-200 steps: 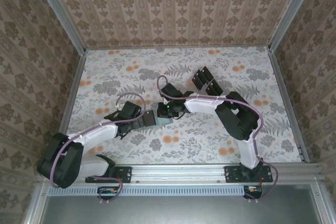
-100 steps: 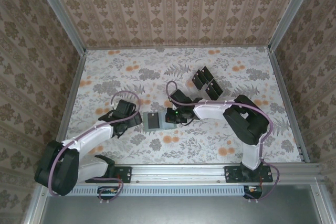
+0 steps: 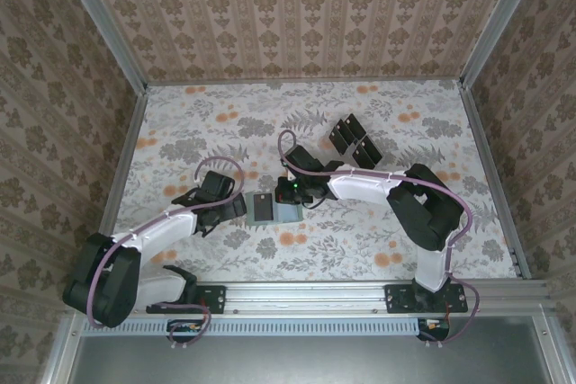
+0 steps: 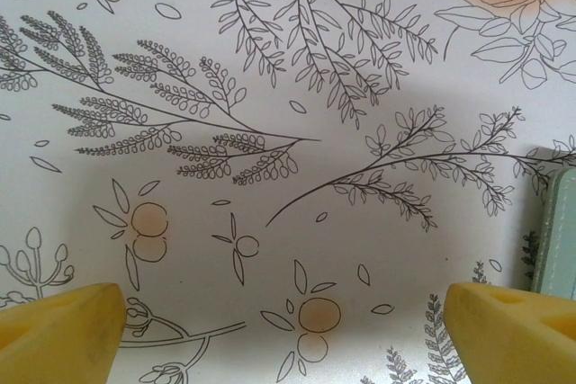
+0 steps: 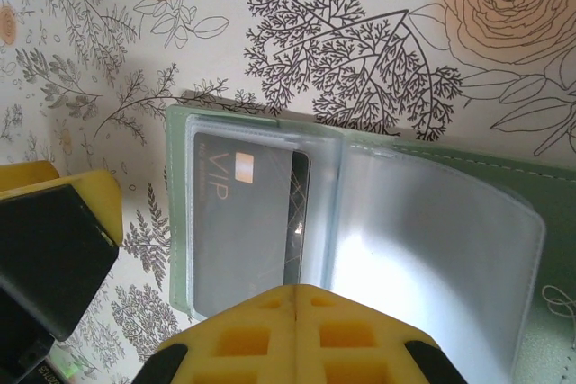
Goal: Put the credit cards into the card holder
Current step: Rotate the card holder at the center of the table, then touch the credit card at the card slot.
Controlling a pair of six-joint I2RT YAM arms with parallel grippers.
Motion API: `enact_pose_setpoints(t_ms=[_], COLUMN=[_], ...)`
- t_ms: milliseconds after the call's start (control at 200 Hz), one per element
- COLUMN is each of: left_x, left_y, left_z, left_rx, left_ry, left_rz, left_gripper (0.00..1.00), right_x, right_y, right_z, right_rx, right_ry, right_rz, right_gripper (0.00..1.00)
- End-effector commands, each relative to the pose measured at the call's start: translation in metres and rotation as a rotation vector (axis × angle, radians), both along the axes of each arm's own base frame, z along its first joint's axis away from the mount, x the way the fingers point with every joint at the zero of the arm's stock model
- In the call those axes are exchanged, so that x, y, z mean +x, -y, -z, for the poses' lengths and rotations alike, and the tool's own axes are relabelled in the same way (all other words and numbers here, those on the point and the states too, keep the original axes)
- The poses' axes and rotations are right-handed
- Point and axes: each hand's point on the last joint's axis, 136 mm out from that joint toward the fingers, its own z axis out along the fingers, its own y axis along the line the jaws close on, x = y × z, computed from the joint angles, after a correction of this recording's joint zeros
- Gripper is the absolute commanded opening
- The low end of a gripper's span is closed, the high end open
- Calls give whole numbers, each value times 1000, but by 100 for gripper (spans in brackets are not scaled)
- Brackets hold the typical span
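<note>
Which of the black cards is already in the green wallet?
The card marked VIP, tucked in a clear pocket of the open wallet. The other cards sit grouped apart from it, farther back and to the right.

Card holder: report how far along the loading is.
Done: one card sits in a clear sleeve of the open holder. In hand: nothing carried that I can see; the right gripper is shut over the holder, the left gripper open beside it. Left: the other cards, grouped further back to the right.
</note>
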Motion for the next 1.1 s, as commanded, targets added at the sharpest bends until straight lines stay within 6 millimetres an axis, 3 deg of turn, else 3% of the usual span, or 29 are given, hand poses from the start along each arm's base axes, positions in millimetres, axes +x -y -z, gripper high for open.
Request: enact_pose_setpoints(t_ms=[0,1090], left_x=[-4,-10], left_y=[3,21], left_z=[7,26], left_rx=[8,46], left_ry=[-24,-66], left_rz=[34,98], left_gripper=[100,100], right_x=[-3,-2], right_y=[-1,-8], right_z=[4,12], right_rx=[-27,-144], right_ry=[-13,2], right_rz=[-20,-88], right_gripper=[6,6])
